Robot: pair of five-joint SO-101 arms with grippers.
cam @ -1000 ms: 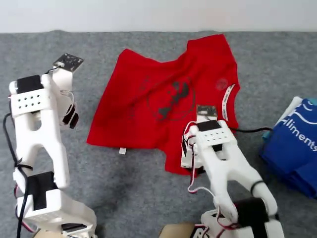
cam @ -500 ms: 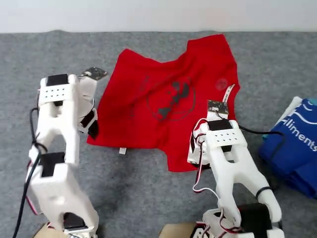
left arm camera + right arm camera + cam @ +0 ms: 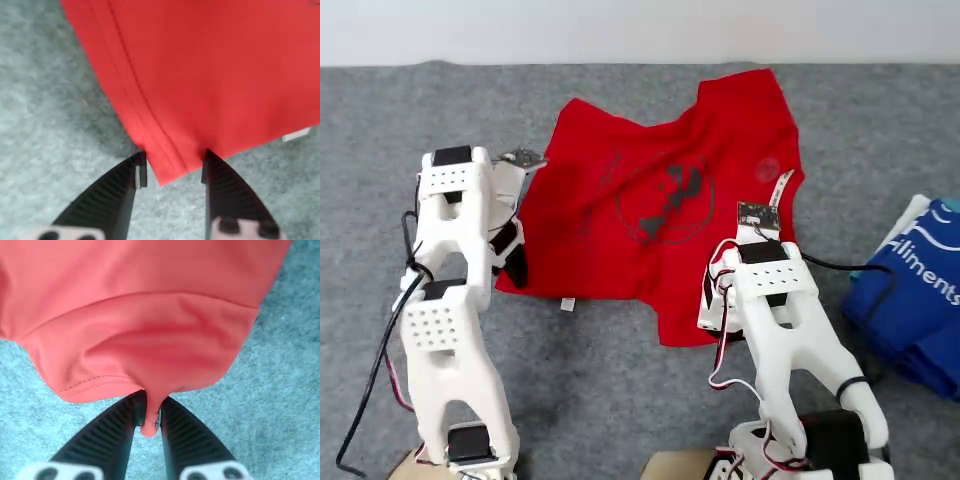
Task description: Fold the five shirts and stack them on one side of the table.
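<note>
Right pincer (image 3: pixel 151 402) pinches a soft fold of red shirt (image 3: pixel 650 190); left pincer (image 3: pixel 174 162) gapes astride its stitched corner.

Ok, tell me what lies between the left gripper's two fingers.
A hemmed corner of the red shirt lies in the open gap of the left gripper; the left wrist view shows it.

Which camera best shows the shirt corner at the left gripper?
Left wrist view: the red shirt corner sits inside the open left gripper, close up. High view shows it small beside the arm. Right wrist view shows another edge, pinched by the right gripper.
</note>
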